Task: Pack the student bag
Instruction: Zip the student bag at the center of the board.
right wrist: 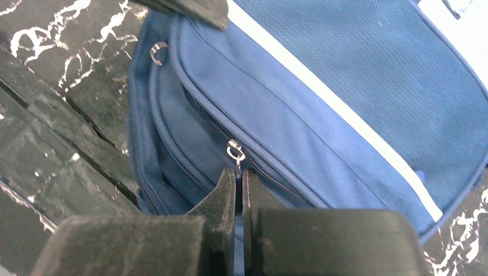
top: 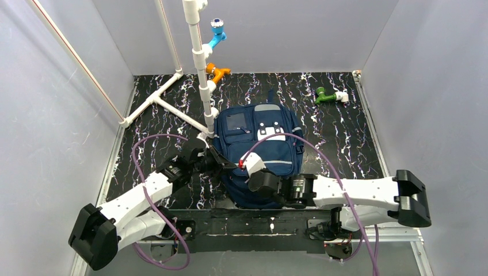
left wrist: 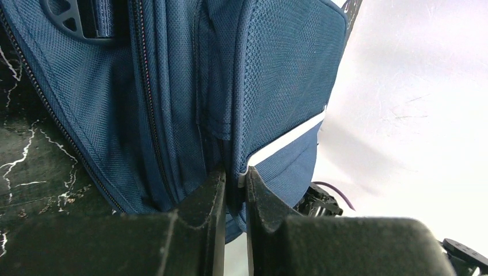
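Observation:
The navy-blue student bag (top: 259,144) lies flat on the black marbled table, front pockets up, with its white patch with black dots (top: 270,130) showing. My left gripper (top: 221,163) is at the bag's near left side, shut on a fold of its blue fabric (left wrist: 233,167). My right gripper (top: 253,172) is at the bag's near edge, shut on the metal zip pull (right wrist: 235,154) of a zip (right wrist: 270,172) that runs along the bag's side. The grey stripe (right wrist: 328,98) crosses the front panel.
A white pipe frame (top: 198,63) stands just left of the bag, with blue (top: 217,33) and orange (top: 217,71) fittings on it. A green and white fitting (top: 329,96) lies at the back right. Grey walls close in the table on three sides.

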`<state>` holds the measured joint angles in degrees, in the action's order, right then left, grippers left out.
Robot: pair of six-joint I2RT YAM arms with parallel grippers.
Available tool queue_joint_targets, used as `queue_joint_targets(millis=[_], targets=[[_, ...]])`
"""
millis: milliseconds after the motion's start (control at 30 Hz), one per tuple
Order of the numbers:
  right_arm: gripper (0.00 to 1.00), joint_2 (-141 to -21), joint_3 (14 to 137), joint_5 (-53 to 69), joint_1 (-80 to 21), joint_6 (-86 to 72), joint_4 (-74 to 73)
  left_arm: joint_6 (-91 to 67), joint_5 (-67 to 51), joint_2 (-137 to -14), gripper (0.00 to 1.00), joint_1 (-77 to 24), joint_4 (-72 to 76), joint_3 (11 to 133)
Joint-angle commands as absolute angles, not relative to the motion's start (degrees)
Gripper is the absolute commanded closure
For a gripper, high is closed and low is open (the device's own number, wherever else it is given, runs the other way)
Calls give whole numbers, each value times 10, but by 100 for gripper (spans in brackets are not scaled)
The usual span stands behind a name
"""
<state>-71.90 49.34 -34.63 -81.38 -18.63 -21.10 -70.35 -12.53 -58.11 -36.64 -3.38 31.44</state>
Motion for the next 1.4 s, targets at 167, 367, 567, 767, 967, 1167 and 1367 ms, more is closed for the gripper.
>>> queue_joint_targets(millis=[167, 367, 567, 767, 967, 1167, 1367], targets=[[99, -577, 458, -394, -810, -249, -358, -661, -82, -523, 100, -326, -102, 300], [99, -504, 454, -411, -810, -260, -369, -617, -63, -463, 100, -298, -190, 325], [99, -466, 451, -425, -810, -258, -370, -554, -12, -413, 100, -285, -307, 367], [99, -479, 450, -370, -810, -210, -322, -508, -93, -441, 89, -284, -310, 383], [99, -516, 458, -343, -810, -182, -238, -523, -211, -426, 61, -284, -213, 399], [99, -559, 459, -314, -810, -177, -198, -425, -325, -464, 55, -297, -202, 472], [99, -560, 466, -315, -809, -165, -195, -324, -233, -492, 45, -354, -291, 521]])
